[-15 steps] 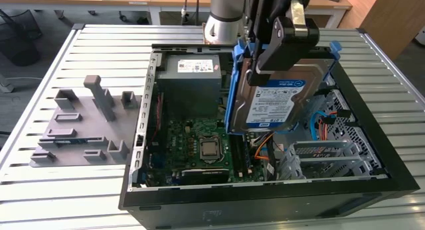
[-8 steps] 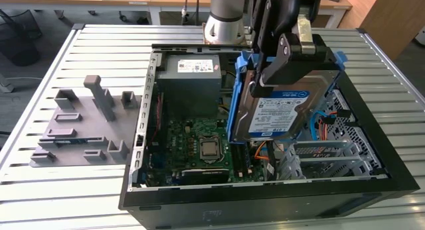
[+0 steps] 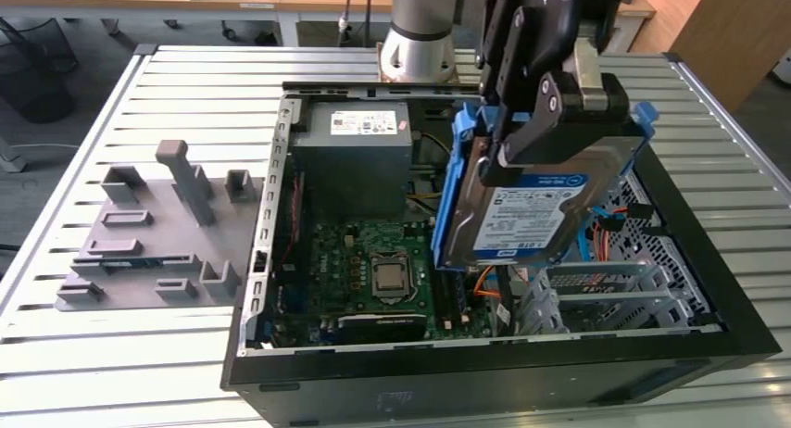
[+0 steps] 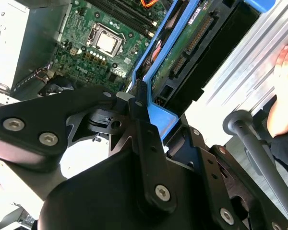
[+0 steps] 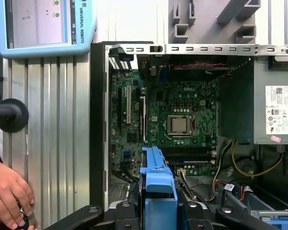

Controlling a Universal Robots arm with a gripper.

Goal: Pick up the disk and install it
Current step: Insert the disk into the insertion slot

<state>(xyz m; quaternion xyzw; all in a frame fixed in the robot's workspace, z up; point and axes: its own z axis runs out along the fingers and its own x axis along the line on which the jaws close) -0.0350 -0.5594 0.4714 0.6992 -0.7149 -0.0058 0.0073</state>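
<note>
The fingers (image 3: 544,132) pinch the disk (image 3: 525,220), tilted above the open computer case (image 3: 495,377) between motherboard (image 3: 370,261) and drive cage (image 3: 618,284), with a person's hand (image 5: 7,196) beside the case.

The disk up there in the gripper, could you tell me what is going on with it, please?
The gripper holds the disk on edge over the open computer case, not yet seated in it. A person's hand is over the table beside the case.

Open computer case (image 3: 495,371) sits beside grey fixture (image 3: 148,252).
</note>
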